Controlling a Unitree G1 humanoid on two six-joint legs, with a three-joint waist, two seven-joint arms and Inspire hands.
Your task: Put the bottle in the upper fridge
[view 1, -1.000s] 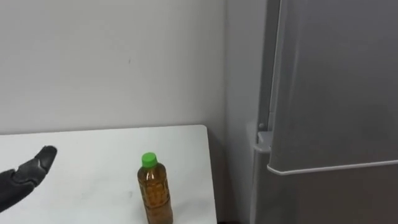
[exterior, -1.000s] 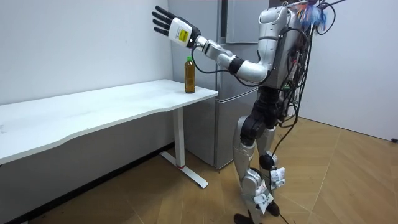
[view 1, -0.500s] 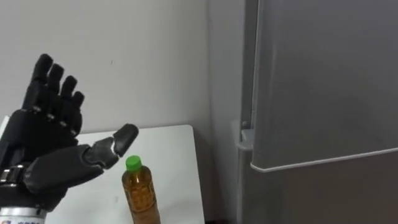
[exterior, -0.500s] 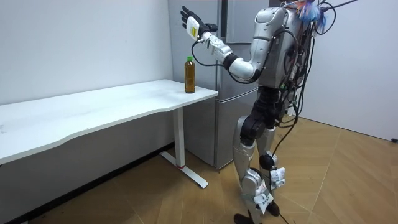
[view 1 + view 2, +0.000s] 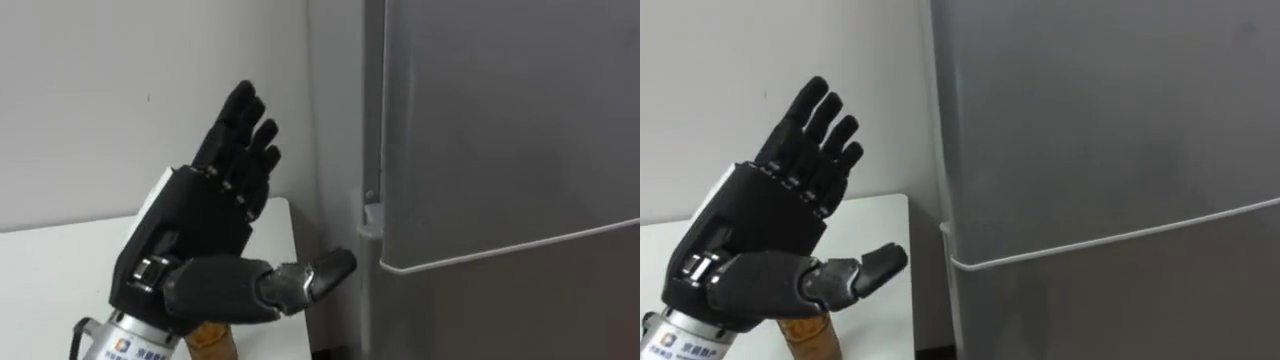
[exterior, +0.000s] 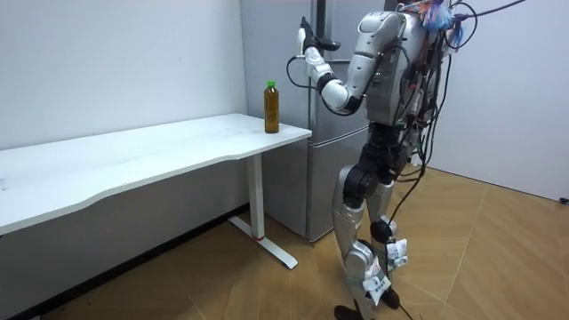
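Note:
The bottle (image 6: 271, 107), amber with a green cap, stands upright on the corner of the white table (image 6: 133, 156) next to the fridge. In the eye views only its lower part (image 5: 208, 342) (image 5: 810, 338) shows beneath my raised left hand (image 5: 205, 235) (image 5: 765, 235). That hand is open, fingers straight and pointing up, thumb stretched toward the left edge of the grey upper fridge door (image 5: 500, 130) (image 5: 1100, 120). It holds nothing and is a little short of the door. The fridge doors are closed. In the room view I stand facing the fridge (image 6: 333, 89) with the left hand (image 6: 308, 43) lifted to about shoulder height.
A pale wall (image 5: 100, 90) runs behind the table. The seam between the upper and lower fridge doors (image 5: 500, 246) crosses the view at hand height. Wooden floor (image 6: 480, 267) lies open around me.
My left hand has swung up and right, from above the table past the bottle to the fridge door's edge. The eye views have shifted toward the fridge. The bottle has not moved.

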